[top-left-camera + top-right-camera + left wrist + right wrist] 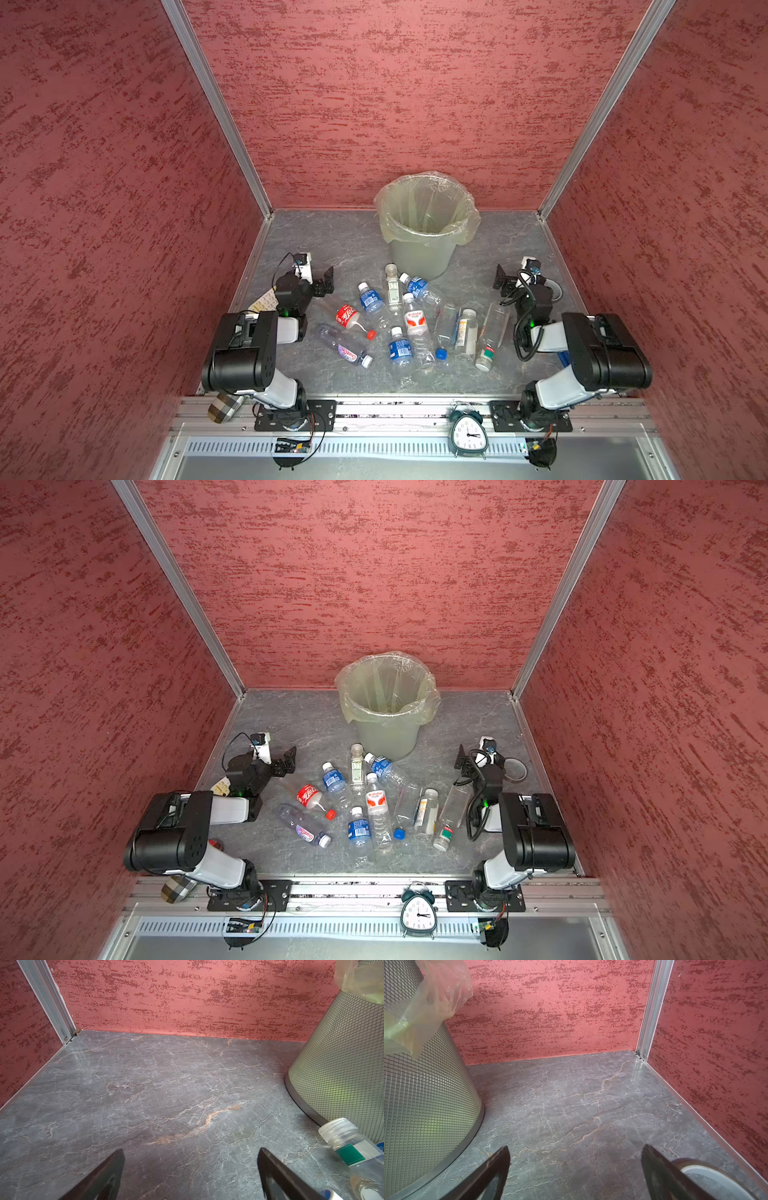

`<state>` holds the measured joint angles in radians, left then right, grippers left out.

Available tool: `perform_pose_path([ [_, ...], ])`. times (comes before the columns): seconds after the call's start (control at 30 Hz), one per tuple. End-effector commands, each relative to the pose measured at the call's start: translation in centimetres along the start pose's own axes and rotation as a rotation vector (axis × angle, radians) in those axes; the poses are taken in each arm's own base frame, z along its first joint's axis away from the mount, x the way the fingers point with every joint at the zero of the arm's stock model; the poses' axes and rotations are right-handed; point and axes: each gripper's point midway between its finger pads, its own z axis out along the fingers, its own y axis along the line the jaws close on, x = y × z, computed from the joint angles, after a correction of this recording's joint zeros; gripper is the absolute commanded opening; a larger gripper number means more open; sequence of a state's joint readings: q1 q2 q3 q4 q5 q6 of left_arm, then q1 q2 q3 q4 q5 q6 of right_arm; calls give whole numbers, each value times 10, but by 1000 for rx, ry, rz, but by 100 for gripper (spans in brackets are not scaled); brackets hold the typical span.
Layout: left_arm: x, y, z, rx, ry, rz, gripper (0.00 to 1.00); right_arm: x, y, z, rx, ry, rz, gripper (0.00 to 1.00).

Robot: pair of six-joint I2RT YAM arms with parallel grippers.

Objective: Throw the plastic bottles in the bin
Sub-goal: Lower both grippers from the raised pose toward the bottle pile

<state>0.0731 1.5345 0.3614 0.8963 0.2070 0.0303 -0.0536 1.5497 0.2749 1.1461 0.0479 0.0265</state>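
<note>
Here, clear plastic bottles (pixel 417 328) near tapered mesh-textured bin (pixel 419 255).

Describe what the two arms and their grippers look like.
The left arm and right arm match: bulky black joint housings, white links, a green light near the wrist, loose black cables. The left gripper and right gripper carry dark, flat, tapering fingers.
</note>
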Motion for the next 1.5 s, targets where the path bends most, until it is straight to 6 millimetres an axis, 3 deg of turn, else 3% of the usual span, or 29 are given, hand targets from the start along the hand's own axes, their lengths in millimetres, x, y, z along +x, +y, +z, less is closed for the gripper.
perform_pose_path([
  [0.0, -7, 0, 3, -15, -14, -2, 99, -5, 0, 3, 0, -11, 10, 99],
  [0.93, -7, 3, 2, -18, -15, -12, 99, -5, -1, 3, 1, -9, 10, 99],
  [1.07, -11, 0, -6, -33, -56, 8, 99, -7, -3, 0, 12, -24, 12, 99],
  [1.33, -38, -18, -29, -111, -116, 107, 99, -45, -42, -37, 259, -153, 109, 99],
  [1.47, -65, 5, -53, -271, -191, 46, 99, -55, -70, -39, 455, -68, 257, 99],
])
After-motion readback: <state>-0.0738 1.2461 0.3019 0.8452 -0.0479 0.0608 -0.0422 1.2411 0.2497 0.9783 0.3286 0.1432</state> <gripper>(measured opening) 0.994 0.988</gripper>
